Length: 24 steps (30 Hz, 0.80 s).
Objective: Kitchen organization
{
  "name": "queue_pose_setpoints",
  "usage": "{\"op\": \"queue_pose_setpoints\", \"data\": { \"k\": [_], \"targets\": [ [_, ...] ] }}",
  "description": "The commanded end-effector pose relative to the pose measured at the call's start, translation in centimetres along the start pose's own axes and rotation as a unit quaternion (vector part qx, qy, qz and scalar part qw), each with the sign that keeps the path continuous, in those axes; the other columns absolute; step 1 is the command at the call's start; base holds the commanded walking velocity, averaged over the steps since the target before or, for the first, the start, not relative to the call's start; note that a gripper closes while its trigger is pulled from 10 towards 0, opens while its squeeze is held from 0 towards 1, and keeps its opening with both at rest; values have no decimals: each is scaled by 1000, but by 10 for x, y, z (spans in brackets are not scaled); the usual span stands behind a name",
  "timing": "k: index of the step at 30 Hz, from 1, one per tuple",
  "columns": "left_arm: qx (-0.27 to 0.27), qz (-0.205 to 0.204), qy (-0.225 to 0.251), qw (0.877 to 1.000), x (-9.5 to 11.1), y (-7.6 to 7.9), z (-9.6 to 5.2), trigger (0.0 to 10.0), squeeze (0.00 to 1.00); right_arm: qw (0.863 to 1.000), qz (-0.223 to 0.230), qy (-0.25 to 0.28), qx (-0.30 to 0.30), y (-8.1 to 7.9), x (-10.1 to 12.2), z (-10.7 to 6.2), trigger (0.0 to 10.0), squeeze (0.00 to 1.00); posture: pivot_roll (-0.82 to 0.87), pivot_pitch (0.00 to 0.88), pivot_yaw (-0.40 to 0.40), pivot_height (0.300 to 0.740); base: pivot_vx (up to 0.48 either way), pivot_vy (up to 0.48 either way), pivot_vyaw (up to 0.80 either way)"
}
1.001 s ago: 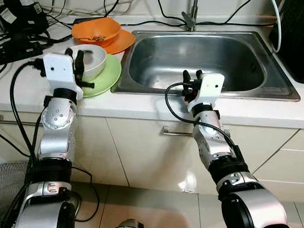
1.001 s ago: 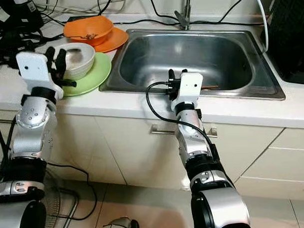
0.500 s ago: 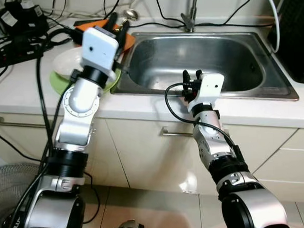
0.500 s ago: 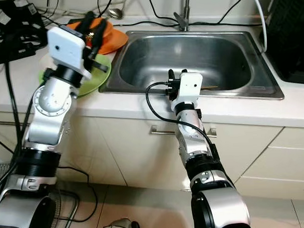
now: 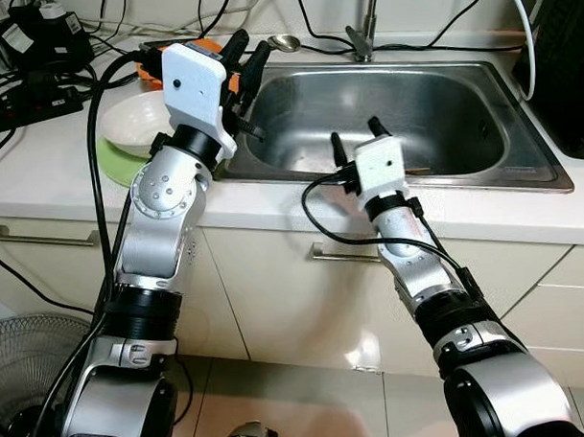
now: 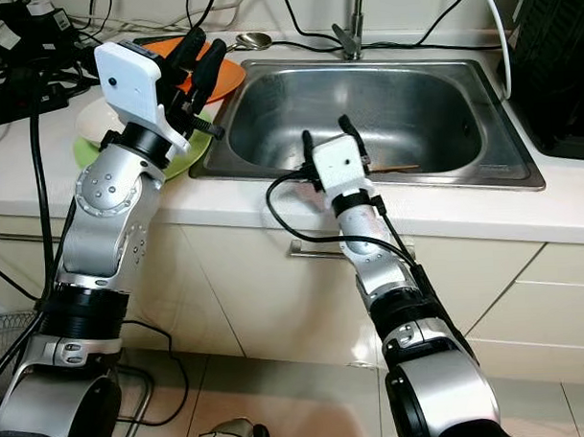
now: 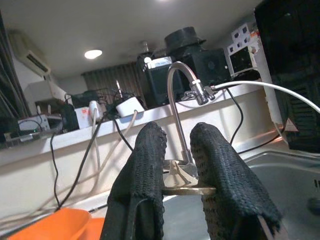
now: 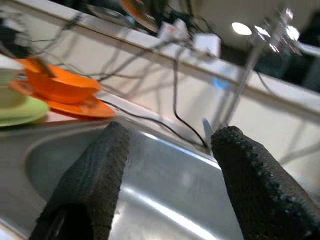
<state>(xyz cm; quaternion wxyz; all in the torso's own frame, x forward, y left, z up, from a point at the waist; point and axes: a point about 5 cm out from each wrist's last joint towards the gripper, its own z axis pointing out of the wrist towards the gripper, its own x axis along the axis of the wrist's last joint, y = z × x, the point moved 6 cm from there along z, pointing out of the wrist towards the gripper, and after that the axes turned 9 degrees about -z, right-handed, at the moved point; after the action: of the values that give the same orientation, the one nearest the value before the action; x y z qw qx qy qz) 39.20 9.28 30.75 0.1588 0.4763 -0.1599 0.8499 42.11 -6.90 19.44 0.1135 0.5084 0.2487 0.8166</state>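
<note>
Metal spoon (image 5: 284,42), upper centre of frame, is being pinched by the handle in the left gripper (image 5: 248,55) beside the stainless steel sink (image 5: 520,167); right gripper (image 5: 354,133) is hovering spread open at its front rim.

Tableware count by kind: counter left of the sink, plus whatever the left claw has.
Bowls: 2, orange bowl and white bowl
Plates: 2, orange plate and green plate
Spoons: 1, metal spoon pinched in the left claw
Total: 5
</note>
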Motion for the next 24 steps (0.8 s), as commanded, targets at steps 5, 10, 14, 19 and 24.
{"op": "queue_pose_setpoints", "data": {
  "k": [5, 10, 14, 19, 24],
  "targets": [
    [-41, -20, -28, 999, -6, 13, -5, 10000, 0, 998, -44, 40, 29, -13, 21, 8, 10000, 0, 201, 1, 62, 740, 0, 0, 0],
    [-93, -28, -76, 992, -26, 33, -13, 10000, 0, 998, -44, 47, 28, -16, 24, 8, 10000, 0, 200, 2, 62, 740, 0, 0, 0],
    [-106, -34, -92, 989, -31, 38, -17, 10000, 0, 997, -47, 49, 25, -16, 25, 8, 10000, 0, 198, 2, 61, 740, 0, 0, 0],
    [-127, -46, -111, 985, -36, 45, -21, 10000, 0, 997, -48, 51, 23, -15, 26, 8, 10000, 0, 198, 7, 61, 740, 0, 0, 0],
    [-141, -50, -133, 980, -43, 50, -26, 10000, 0, 997, -42, 57, 20, -15, 28, 8, 10000, 0, 203, 10, 61, 740, 0, 0, 0]
  ]
}}
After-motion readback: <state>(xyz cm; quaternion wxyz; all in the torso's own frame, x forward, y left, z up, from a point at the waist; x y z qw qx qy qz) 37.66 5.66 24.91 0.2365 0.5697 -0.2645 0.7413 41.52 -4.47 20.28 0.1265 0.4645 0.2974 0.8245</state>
